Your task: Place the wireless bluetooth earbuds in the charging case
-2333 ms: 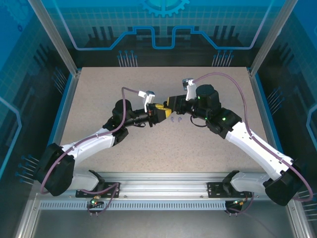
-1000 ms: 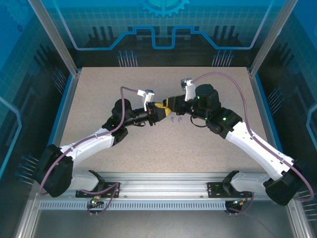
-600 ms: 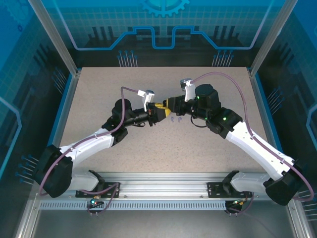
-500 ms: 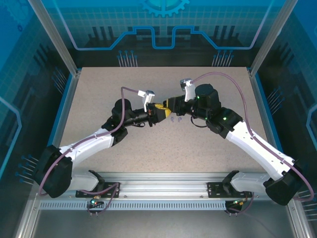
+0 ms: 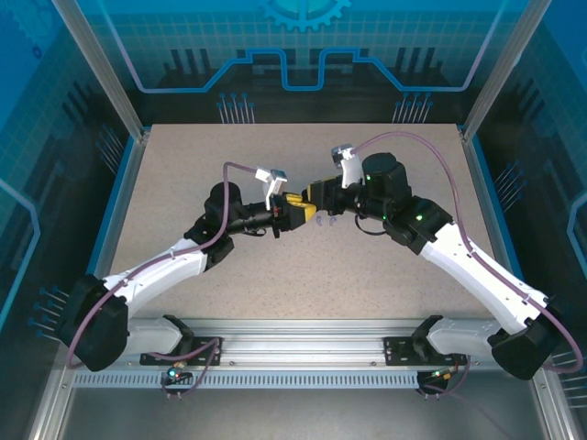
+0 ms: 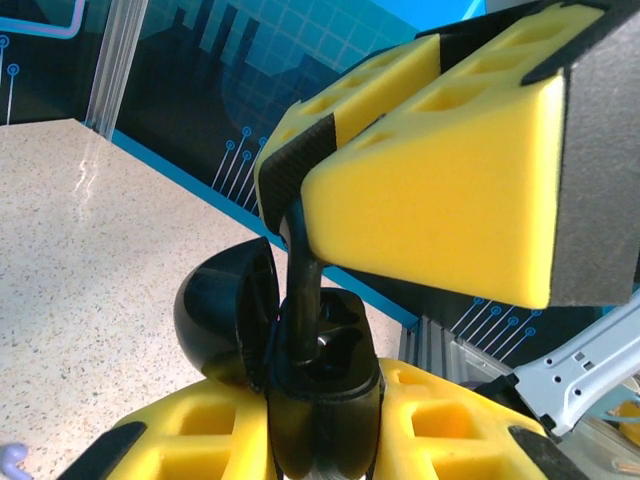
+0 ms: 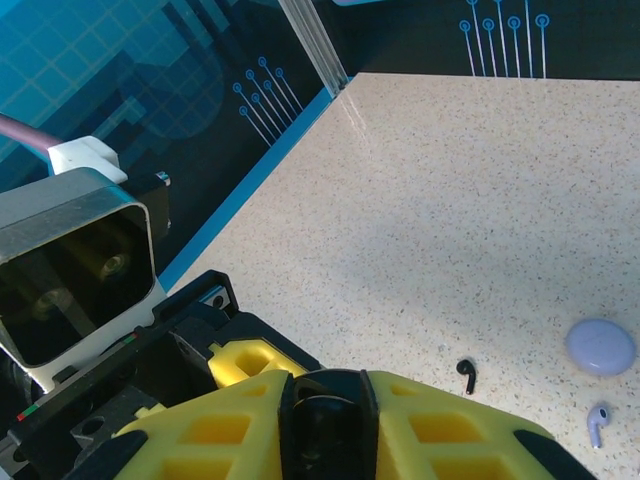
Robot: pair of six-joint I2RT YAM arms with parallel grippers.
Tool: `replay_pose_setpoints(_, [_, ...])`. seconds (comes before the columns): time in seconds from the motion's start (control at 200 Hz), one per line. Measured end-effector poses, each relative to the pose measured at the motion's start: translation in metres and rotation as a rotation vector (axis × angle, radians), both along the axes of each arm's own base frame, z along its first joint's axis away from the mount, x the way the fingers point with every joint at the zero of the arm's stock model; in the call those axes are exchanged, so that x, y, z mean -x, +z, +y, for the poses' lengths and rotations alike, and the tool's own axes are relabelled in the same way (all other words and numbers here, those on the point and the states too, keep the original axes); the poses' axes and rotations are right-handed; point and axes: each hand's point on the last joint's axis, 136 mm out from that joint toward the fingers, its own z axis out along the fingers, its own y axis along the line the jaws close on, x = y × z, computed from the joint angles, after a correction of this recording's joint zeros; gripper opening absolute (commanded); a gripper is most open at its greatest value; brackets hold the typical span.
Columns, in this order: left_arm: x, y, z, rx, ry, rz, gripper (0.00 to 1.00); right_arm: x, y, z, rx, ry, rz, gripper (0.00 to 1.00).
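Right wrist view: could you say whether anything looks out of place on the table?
Yes: a black earbud and a lilac earbud lie loose on the table, beside a round lilac case, not inside.

A flat sandy table top with tiny dark specks lies in the middle. A thin blue strip runs down its left edge. Shiny silver metal posts stand at the upper corners. Between them is a blue wall with light blue lines. A long silver metal rail lies along the bottom.
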Motion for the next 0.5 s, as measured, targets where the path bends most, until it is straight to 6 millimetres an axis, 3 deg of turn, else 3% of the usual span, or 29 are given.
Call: replay_pose_setpoints(0.5, [0.0016,-0.0057,0.0011,-0.035,-0.001,-0.01,0.12,0.0033,0.001,-0.0034,0.007,-0.002,0.001,0.25])
